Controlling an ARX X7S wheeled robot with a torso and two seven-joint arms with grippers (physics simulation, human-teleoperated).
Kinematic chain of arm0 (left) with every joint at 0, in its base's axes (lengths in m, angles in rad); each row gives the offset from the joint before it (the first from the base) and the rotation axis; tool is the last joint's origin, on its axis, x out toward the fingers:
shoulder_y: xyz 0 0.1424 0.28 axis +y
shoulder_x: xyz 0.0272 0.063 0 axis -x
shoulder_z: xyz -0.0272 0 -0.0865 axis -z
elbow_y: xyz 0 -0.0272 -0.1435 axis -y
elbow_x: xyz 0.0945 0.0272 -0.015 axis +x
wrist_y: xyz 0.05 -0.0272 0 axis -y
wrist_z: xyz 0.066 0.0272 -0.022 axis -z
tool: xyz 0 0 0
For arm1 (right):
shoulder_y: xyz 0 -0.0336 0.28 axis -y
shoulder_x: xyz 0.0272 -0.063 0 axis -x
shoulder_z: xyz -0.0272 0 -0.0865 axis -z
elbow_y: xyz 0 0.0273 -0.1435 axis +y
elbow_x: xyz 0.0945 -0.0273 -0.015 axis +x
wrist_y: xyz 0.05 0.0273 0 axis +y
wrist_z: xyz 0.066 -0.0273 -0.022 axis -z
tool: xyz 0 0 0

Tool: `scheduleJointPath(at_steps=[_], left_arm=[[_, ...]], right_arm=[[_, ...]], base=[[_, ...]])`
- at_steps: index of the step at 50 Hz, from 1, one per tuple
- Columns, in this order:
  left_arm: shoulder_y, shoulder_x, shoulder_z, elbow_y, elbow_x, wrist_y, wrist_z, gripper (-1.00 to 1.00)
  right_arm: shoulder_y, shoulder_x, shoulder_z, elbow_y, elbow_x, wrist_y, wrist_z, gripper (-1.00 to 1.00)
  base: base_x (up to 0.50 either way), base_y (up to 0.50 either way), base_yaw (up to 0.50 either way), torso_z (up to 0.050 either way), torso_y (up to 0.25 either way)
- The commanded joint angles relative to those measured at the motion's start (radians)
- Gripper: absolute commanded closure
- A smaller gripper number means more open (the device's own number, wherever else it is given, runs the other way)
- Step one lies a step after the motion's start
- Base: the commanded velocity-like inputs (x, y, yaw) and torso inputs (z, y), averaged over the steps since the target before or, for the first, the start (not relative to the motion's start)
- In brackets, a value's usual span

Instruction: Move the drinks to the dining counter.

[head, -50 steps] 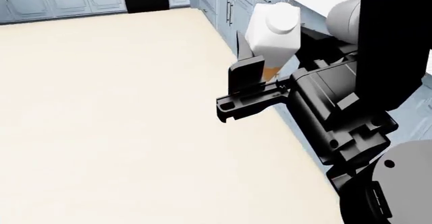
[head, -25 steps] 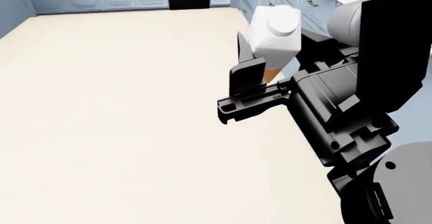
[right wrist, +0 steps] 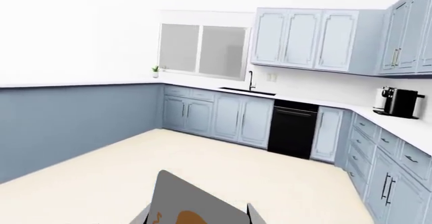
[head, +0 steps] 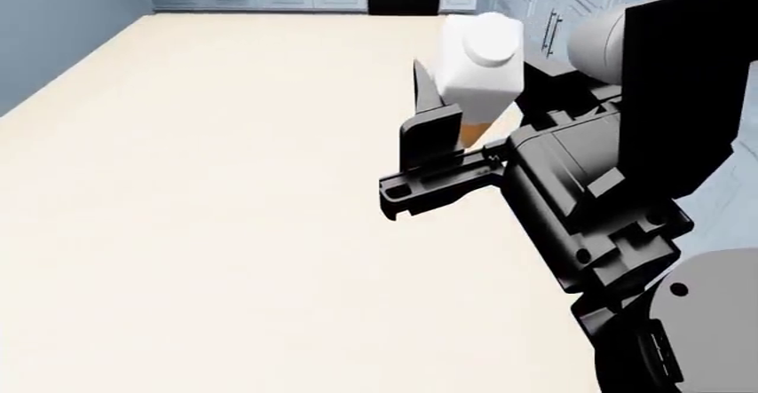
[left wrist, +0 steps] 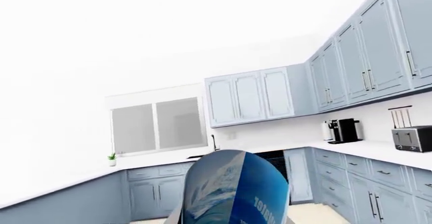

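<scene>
No dining tabletop in view. Right tool (head: 456, 113) closed on white carton (head: 480, 66), upright above cream floor (head: 213, 189); could tip through swaying. Water bottle (left wrist: 236, 188) against left camera, tool unseen, grip unknowable; could slip.

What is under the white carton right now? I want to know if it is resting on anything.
Only the cream floor lies far below the carton. The right tool grips its orange base, hiding its underside. No counter is under it.
</scene>
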State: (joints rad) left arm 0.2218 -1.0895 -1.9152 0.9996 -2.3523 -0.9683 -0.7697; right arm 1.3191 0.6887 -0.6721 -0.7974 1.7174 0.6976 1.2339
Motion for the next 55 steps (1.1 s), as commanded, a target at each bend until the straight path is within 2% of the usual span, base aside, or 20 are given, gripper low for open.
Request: scheduleJointPath(at_steps=[1, 36, 47, 48, 55], left_arm=[[-0.021, 0.004, 0.015, -0.002, 0.013, 0.002, -0.004, 1.0], [-0.047, 0.005, 0.036, 0.0, 0.004, -0.011, -0.016, 1.0], [-0.056, 0.007, 0.044, 0.0, 0.002, -0.016, -0.018, 1.0], [-0.057, 0.007, 0.044, 0.0, 0.001, -0.016, -0.018, 1.0], [-0.062, 0.006, 0.046, -0.001, -0.002, -0.018, -0.021, 1.0]], right_arm=[[0.001, -0.002, 0.008, 0.005, -0.019, 0.01, -0.011, 1.0], [-0.014, 0.017, 0.016, -0.006, -0.024, -0.006, -0.009, 1.0], [-0.021, 0.015, 0.024, -0.004, -0.01, -0.025, -0.014, 1.0], [0.003, 0.017, 0.006, -0.003, -0.02, 0.006, 0.021, 1.0], [-0.002, 0.013, 0.004, -0.002, -0.02, 0.004, 0.012, 1.0]], base=[[0.0, 0.0, 0.5, 0.0, 0.0], [0.0, 0.0, 0.47, 0.001, 0.001], [0.0, 0.0, 0.0, 0.0, 0.001], [-0.42, 0.33, 0.0, 0.01, 0.0], [-0.46, 0.34, 0.0, 0.0, 0.002]])
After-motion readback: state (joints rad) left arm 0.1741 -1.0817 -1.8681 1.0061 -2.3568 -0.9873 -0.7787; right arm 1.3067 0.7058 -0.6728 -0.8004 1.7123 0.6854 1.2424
